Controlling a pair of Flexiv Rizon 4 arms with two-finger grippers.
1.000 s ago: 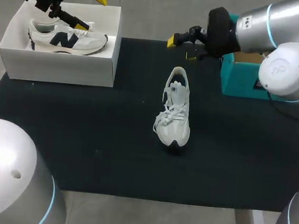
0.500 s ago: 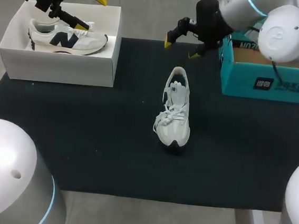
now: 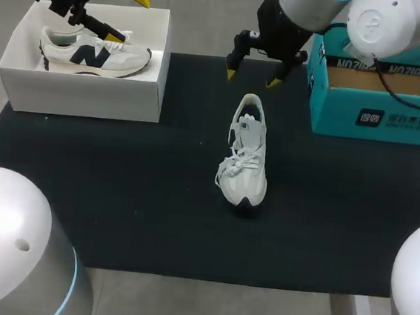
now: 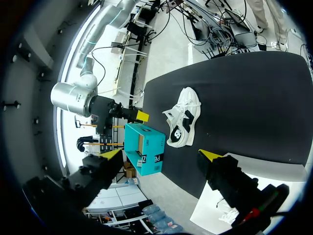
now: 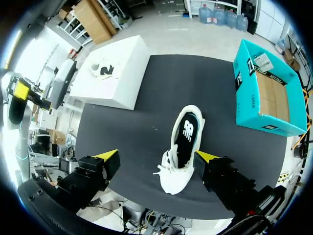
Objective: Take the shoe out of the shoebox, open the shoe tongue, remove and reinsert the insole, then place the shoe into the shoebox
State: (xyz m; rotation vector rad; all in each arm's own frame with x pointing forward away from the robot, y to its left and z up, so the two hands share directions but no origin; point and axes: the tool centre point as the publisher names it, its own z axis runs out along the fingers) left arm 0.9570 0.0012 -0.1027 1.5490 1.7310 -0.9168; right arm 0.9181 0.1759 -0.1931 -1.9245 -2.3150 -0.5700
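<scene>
Flanking shoe: white shoebox, teal box.

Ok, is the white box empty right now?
No, a white shoe lies on its side inside the white box.

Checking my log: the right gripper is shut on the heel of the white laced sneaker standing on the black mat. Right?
No. The right gripper is open and clear of the heel of the white laced sneaker standing on the black mat. The head view shows it.
</scene>
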